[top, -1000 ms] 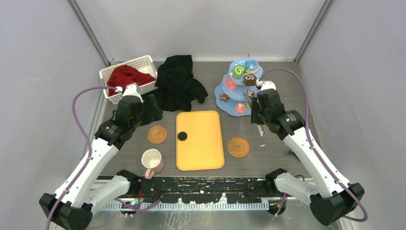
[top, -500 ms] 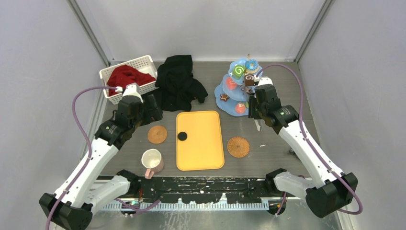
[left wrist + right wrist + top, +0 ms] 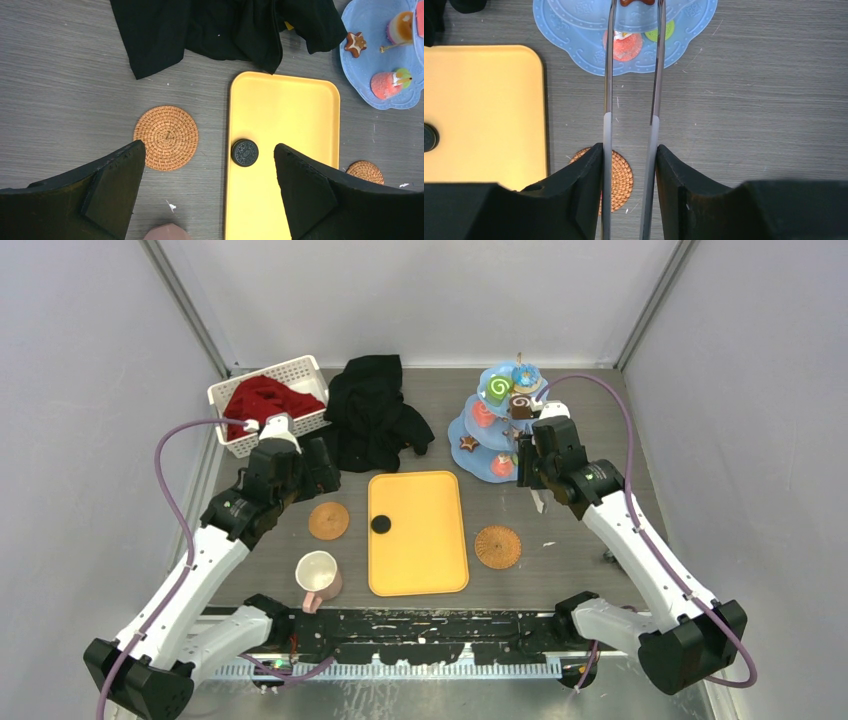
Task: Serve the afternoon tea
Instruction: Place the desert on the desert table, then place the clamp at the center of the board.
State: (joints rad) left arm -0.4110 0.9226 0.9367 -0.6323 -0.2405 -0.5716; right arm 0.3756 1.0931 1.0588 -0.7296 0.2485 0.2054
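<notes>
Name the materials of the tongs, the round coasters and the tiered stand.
Tongs: likely steel, thin grey arms with a sheen.
Coasters: woven rattan or a similar fibre, brown spiral weave, matte.
Tiered stand: probably plastic, smooth pale-blue moulded scallops with embossed marks.

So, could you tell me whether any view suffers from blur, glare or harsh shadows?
Top external: even, soft light, faint shadows, sharp; the stand looks small. Left wrist: table crisp, the near fingers dark and featureless. Right wrist: sharp, the tongs catch a pale sheen lower down; no glare.
</notes>
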